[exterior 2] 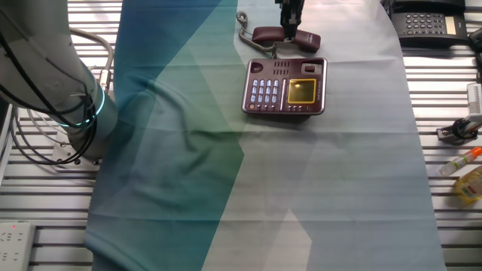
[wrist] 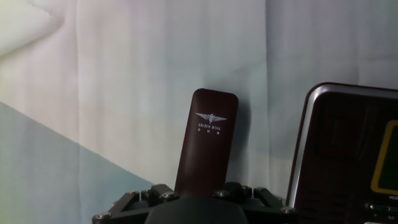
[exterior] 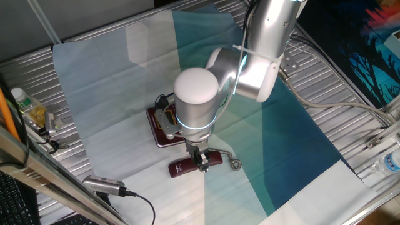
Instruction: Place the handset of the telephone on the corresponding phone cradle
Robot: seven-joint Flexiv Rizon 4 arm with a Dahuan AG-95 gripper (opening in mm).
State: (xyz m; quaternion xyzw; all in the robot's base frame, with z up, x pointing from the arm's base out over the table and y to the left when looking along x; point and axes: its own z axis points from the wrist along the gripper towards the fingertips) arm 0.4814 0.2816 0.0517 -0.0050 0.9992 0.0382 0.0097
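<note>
Grasp step: our gripper [exterior: 202, 164] straddles the handset [exterior: 187, 166] on the cloth [exterior: 112, 112] beside the telephone [exterior 2: 285, 86]; whether it grips, we cannot tell. Next we lift and align with the phone cradle [exterior 2: 285, 68].

A blue-and-white cloth [exterior: 112, 94] covers the slatted metal table [exterior: 325, 69]. A grey cylindrical device [exterior: 103, 185] with black cable lies lower left. A black phone [exterior 2: 429, 22] sits upper right; a bottle [exterior 2: 468, 184] lies at the right edge.

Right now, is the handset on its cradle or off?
Off: the handset lies on the cloth beside the telephone.
</note>
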